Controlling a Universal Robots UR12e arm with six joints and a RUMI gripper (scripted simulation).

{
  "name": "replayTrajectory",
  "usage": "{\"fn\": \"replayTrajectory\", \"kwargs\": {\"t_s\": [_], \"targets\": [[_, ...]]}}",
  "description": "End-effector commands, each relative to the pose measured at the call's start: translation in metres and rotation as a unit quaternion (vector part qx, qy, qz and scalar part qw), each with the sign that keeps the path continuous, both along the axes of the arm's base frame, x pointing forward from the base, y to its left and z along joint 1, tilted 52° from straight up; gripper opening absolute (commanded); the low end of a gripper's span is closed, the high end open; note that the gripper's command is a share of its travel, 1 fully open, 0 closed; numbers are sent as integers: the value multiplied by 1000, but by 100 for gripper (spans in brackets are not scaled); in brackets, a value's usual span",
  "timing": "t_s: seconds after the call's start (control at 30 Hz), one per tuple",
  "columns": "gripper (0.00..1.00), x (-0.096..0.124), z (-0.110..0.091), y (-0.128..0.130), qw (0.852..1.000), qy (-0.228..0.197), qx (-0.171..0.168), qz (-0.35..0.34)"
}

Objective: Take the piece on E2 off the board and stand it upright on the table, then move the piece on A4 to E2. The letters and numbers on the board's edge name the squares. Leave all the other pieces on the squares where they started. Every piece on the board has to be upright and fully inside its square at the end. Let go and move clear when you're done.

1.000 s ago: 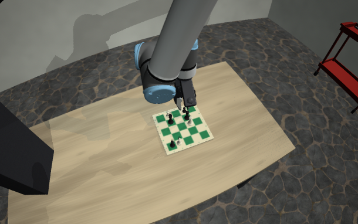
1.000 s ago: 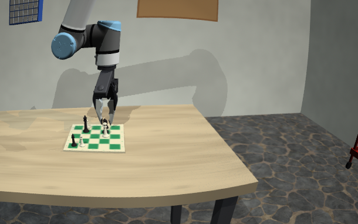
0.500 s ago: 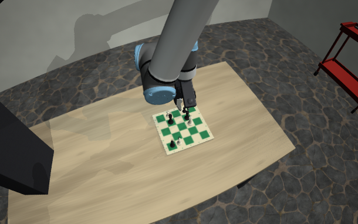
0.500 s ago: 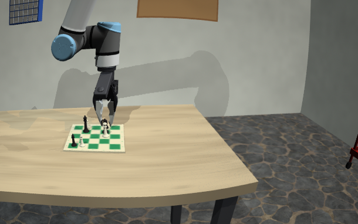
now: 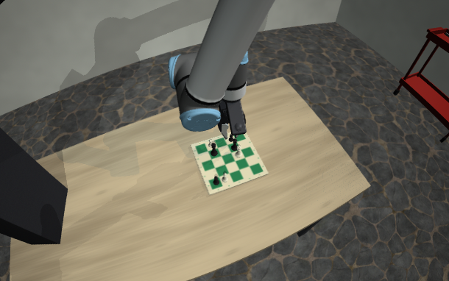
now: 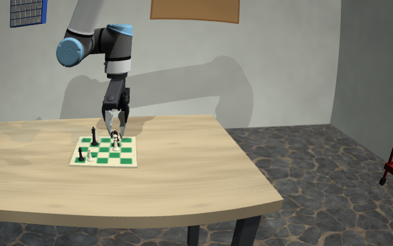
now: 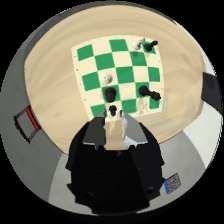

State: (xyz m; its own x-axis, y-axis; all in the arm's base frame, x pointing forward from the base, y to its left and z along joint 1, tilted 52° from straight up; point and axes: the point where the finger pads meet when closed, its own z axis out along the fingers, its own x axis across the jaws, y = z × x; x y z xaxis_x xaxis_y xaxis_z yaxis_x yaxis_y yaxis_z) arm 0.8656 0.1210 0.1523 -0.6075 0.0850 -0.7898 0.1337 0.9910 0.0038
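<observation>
The green-and-cream chessboard (image 5: 257,169) (image 6: 127,160) (image 7: 82,52) lies on the wooden table. My gripper (image 5: 231,137) (image 6: 115,134) (image 7: 113,110) is low over the board's far edge. Its fingers stand a little apart on either side of a small black piece (image 5: 231,138) (image 7: 113,109), and I cannot see them pressing on it. Just in front of it stand another black piece (image 5: 234,146) (image 7: 111,93) and a white piece (image 5: 238,151) (image 6: 116,145) (image 7: 106,77). A tall black piece (image 5: 213,149) (image 6: 94,136) (image 7: 145,91) stands upright further left.
A black pawn (image 5: 216,180) (image 6: 80,154) and a white pawn (image 5: 224,177) (image 6: 89,155) stand at the board's near left corner. A small white piece (image 5: 210,142) stands by the tall black one. A red rack (image 5: 427,82) stands on the floor at the right.
</observation>
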Motion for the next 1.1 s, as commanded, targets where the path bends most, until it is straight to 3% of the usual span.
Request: {"fn": "replayTrajectory", "kwargs": {"t_s": [0.0, 0.23, 0.27, 1.07], "targets": [[20, 0, 1, 0, 1000, 0, 0, 0], [20, 0, 1, 0, 1000, 0, 0, 0], [0, 0, 1, 0, 1000, 0, 0, 0], [0, 0, 1, 0, 1000, 0, 0, 0]]}}
